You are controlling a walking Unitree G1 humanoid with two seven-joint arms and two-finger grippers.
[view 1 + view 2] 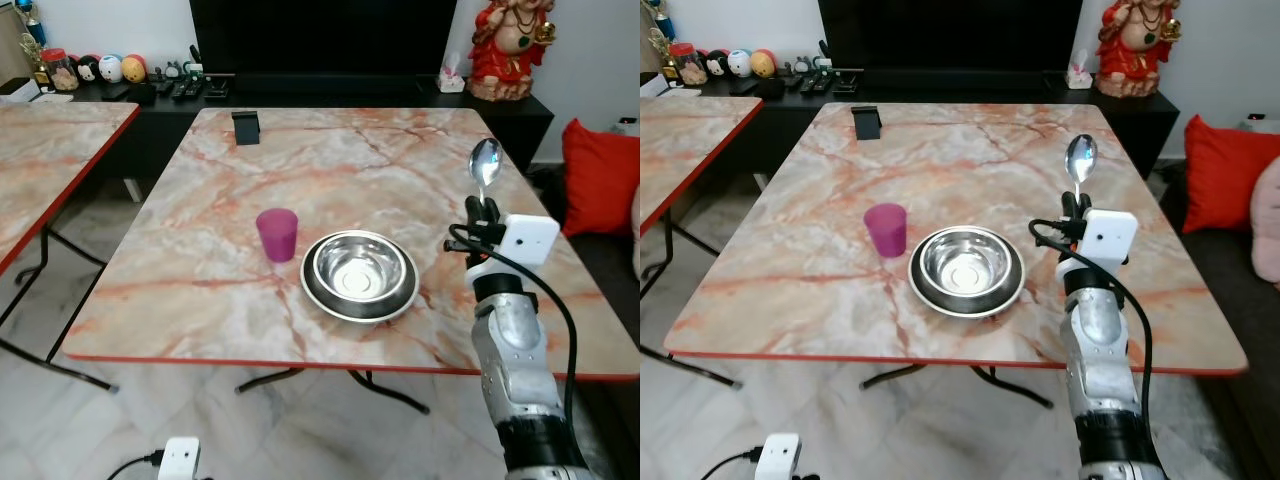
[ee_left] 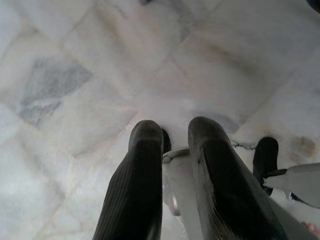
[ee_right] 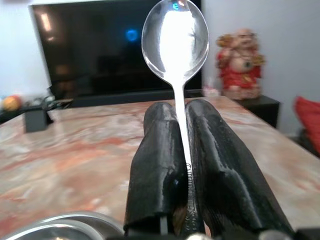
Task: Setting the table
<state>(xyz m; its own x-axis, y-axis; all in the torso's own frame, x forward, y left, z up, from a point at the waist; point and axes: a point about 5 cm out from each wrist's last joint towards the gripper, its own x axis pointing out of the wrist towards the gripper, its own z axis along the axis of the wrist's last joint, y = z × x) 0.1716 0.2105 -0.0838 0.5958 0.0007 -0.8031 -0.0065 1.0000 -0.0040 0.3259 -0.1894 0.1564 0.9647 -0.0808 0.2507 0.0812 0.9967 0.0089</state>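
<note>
- Between the two black fingers of my right gripper (image 3: 182,150) the spoon (image 3: 175,40) stood clamped by its thin handle, bowl upward and free above the fingertips.
- That gripper hung above the table (image 1: 200,290), to the right of the steel bowl (image 1: 359,270) and slightly nearer me, clear of the surface.
- My left gripper (image 2: 175,165) hung idle by the marble floor (image 2: 75,75); its fingers stood close together with a narrow gap, gripping nothing.
- I judged the spoon light, rigid and slick: polished metal in a narrow pinch could pivot or slide, so I wanted the hold low on the handle and the wrist steady.
- The steel bowl sat nested in a shallow steel plate (image 1: 318,298) near the front edge of the table, and a purple cup (image 1: 277,234) stood just left of the bowl, apart from it.
- A small black stand (image 1: 245,127) sat far behind the bowl, near the back edge.
- As I read it, the spoon still needed laying flat on the table beside the bowl.
</note>
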